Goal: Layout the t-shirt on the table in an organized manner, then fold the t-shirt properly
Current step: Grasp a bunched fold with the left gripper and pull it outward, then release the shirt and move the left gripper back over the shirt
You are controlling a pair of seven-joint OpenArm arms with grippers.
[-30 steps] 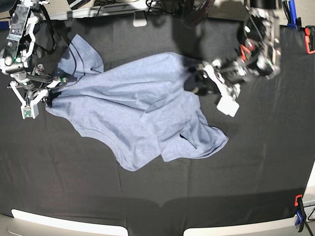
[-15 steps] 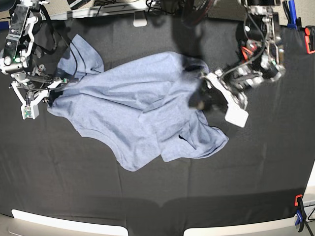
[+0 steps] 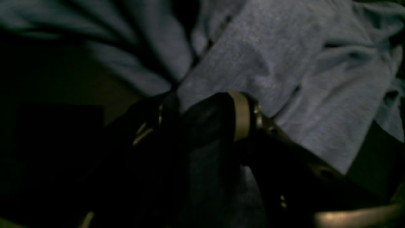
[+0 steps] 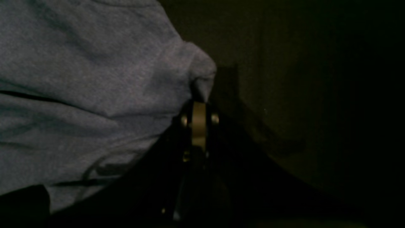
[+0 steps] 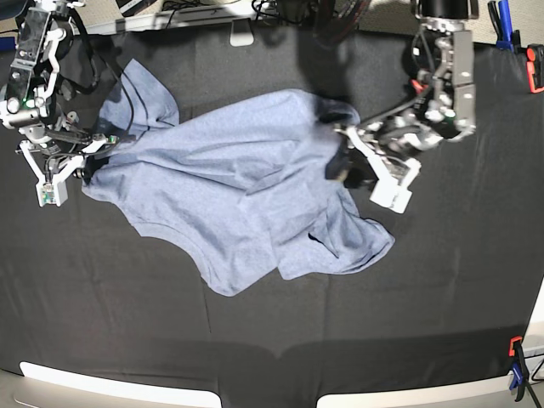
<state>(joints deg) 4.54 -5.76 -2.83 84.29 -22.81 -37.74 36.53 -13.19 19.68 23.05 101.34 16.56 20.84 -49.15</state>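
One soft, wrinkled t-shirt (image 5: 246, 191) sprawls across matte table (image 5: 255, 340).

Your left gripper (image 5: 344, 161) is hiding the t-shirt (image 5: 246, 191) fabric beneath it. Both wrist views are showing blurred, dark cloth, cut off at the edges.

T-shirt (image 5: 246, 191): soft heathered cloth, matt, wrinkly. Table (image 5: 442, 297): matt black fabric, smooth.

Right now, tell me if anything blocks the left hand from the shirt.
Nothing visible does. The left hand is already at the shirt edge on the table, its fingers open against the cloth.
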